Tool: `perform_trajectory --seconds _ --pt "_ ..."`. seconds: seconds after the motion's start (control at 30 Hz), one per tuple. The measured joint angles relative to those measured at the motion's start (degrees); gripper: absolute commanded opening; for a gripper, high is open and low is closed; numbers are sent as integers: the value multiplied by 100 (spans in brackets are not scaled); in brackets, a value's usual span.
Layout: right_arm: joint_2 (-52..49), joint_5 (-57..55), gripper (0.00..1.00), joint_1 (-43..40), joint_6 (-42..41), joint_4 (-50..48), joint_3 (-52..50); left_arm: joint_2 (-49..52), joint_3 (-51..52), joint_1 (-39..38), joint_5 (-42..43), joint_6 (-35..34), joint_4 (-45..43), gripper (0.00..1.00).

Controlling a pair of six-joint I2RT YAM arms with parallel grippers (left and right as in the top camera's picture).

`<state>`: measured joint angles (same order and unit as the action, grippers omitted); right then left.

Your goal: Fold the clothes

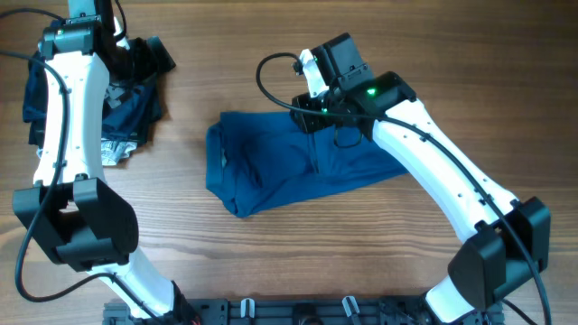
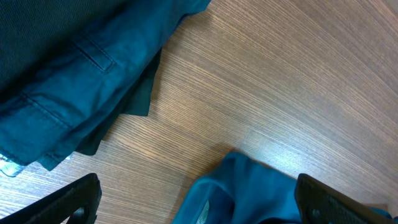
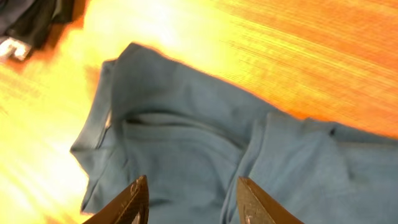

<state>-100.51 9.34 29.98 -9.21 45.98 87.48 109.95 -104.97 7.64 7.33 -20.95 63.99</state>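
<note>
The clothes, a medium-blue polo shirt, lie folded over in a rough rectangle mid-table. The collar end is on the left, and a long fold runs down the middle. My right gripper hovers over the shirt's far edge. In the right wrist view it is open, its fingertips apart above the fabric and nothing between them. My left gripper is at the far left by the dark pile. It stands wide open, and blue cloth with a pale label shows between its fingers, ungripped.
A heap of dark garments, navy, black and a grey patterned piece, lies at the far left under the left arm; its teal-blue seamed cloth fills the left wrist view's upper left. Bare wood surrounds the shirt. A black rail runs along the near edge.
</note>
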Motion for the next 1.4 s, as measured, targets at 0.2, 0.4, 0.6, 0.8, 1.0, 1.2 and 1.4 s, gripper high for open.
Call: perform_trajectory --seconds 0.2,0.4,0.6,0.8,1.0,1.2,1.4 --pt "-876 -693 49 17 -485 -164 -2 0 0 0 0 0 0 100" --pt "-1659 -1117 52 160 -920 -365 -2 0 0 0 0 0 0 100" --pt "-1668 173 54 205 -678 -1333 -2 0 0 0 0 0 0 100" --pt "-1147 46 48 68 -494 -739 -2 0 0 0 0 0 -2 100" --pt "-686 -1421 31 20 -1274 278 -299 0 0 0 0 0 0 100" --pt "-723 -1539 4 20 -1528 1095 -455 0 0 0 0 0 0 100" --pt "-728 -909 5 20 -1318 520 -1141 0 0 0 0 0 -2 100"
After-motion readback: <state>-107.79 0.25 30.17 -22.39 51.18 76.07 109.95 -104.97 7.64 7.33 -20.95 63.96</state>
